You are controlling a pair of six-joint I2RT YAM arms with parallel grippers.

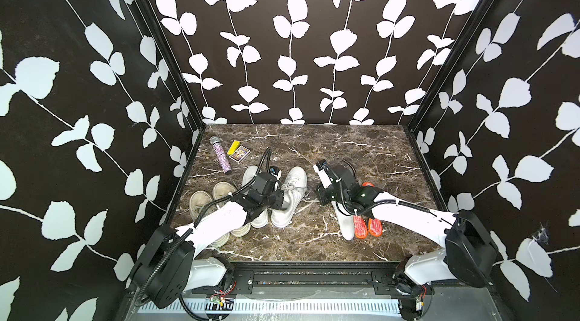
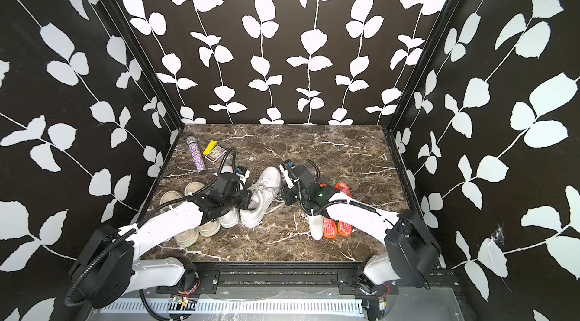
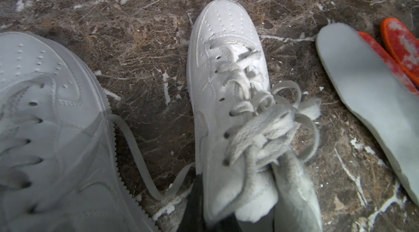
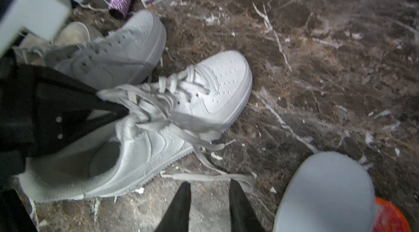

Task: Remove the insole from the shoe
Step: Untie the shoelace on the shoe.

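Marble table (image 1: pixel 361 153), other items around white shoe (image 1: pixel 293 182)

Black wallpaper (image 1: pixel 266 52) printed with white leafy vines covers three walls around a brown marble-patterned tabletop (image 1: pixel 361 153) veined in white. Black metal posts (image 1: pixel 166 52) mark the rear corners under even light.

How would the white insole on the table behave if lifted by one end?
The white insole looks thin and foam-like, so probably light and droopy when held by one end. It lies flat on the table, so getting under its edge may be hard. It seems to overlap an orange insole, which might shift.
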